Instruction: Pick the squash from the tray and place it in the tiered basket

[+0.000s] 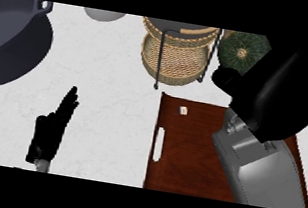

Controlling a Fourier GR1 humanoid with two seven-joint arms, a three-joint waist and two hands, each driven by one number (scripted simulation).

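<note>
So, the squash (242, 50) is found at the upper right of the frame. It's dark green and ribbed, with a pale stem spot showing. It's off the tray (186, 156) and sits just right of the tiered basket (175, 59), whose wire frame is pretty much touched by its left edge.

The right hand (286, 91) is seen directly right of and below the squash, with the back of the hand turned up toward the view. The squash's right side is covered by it, and the thumb is curled in against the squash's lower left edge. The other fingers are hidden behind the hand, but from what's shown the squash is being gripped. The grey forearm (262, 174) is laid diagonally from the lower right, across the right half of the tray.

The tray itself is brown wood, placed lower centre-right, with a slot handle cut near its left edge. A small white thing (183, 110) is left near its top left corner; what it is can't be made out.

The left hand (52, 130) is parked at the lower left over the white counter (105, 98), fingers straight and pointed up, nothing held.

A big dark pan (2, 41) is cut off at the upper left, and a grey bowl (104, 14) is seen at the top edge between pan and basket.
</note>
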